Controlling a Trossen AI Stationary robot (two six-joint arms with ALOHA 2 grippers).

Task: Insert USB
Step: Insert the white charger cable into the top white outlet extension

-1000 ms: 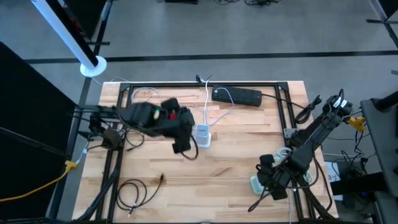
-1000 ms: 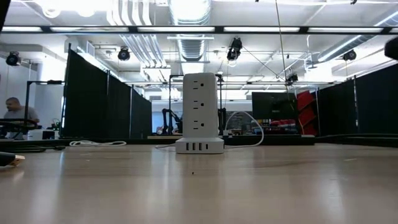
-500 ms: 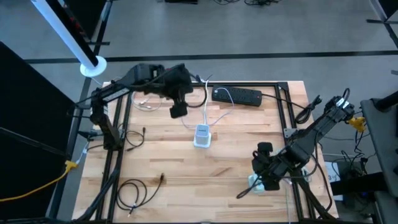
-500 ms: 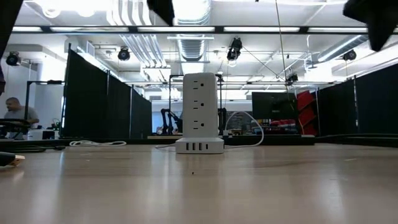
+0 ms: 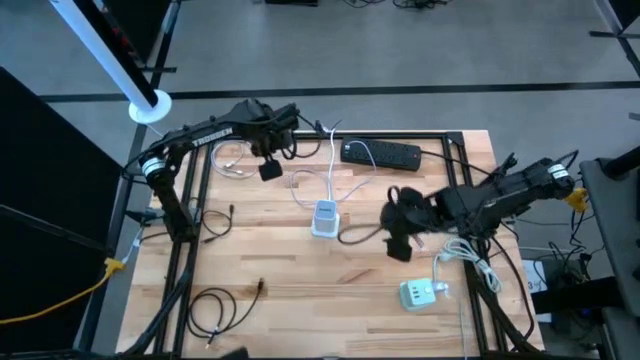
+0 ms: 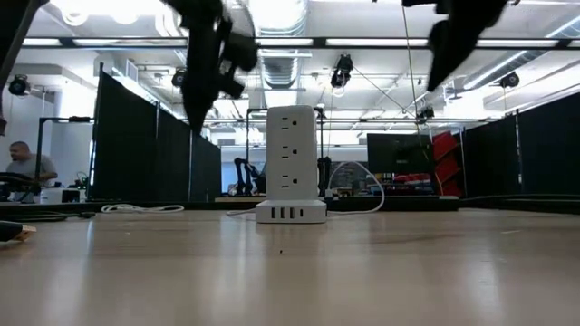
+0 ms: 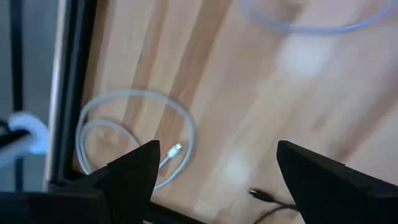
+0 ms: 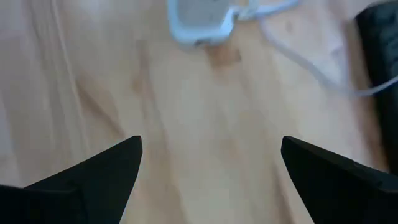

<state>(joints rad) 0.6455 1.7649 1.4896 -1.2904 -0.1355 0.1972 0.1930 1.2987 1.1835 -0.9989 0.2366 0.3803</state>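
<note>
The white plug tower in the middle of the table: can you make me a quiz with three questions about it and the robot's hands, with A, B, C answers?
1. Where is the white plug tower?
A. Near the middle of the table
B. At the table's front left corner
C. On the floor

2. How many USB holes show in a row along its base in the low view?
A. One
B. Four
C. Nine

3. What is the left gripper doing?
A. Squeezing a cable
B. Open, holding nothing
C. Pressed shut on the tower

Answers:
1. A, the high view shows it standing mid-table, between the two arms.
2. B, four small slots sit side by side.
3. B, its fingers are spread with only the table, a coiled white cable and the end of a black one seen between them. The right gripper is open too.
</note>
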